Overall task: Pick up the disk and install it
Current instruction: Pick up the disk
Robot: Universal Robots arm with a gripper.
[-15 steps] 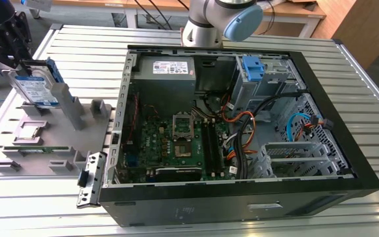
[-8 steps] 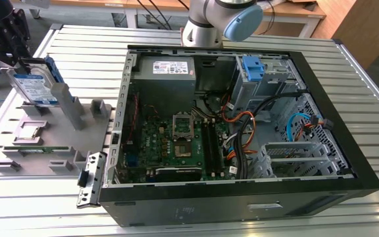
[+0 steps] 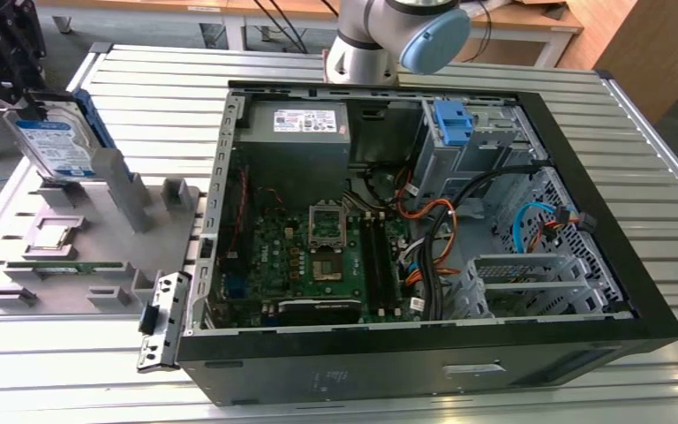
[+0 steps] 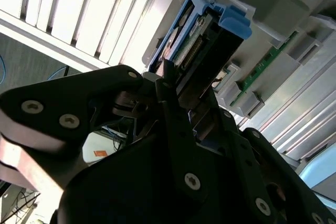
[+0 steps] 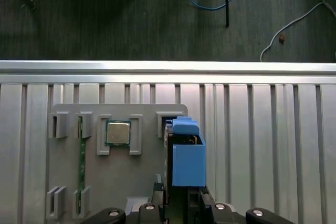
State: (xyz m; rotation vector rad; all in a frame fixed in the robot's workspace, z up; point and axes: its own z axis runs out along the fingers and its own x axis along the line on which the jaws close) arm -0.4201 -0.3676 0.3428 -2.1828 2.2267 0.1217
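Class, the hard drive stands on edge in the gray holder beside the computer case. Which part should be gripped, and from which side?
Grip the hard drive at its upper end, across its flat faces, coming from above. It stands upright in the gray holder, lower end enclosed, and the blue bracket runs along the narrow edges. The end effector is at that end.

The gripper (image 3: 33, 102) hangs at the top edge of the disk (image 3: 56, 146), its dark body rising above it. In the second wrist view its black fingers (image 4: 170, 95) clamp one end of the disk between them. The arm (image 3: 416, 35), grey with a blue joint cap, stands well apart from the disk, toward the exterior view's right.
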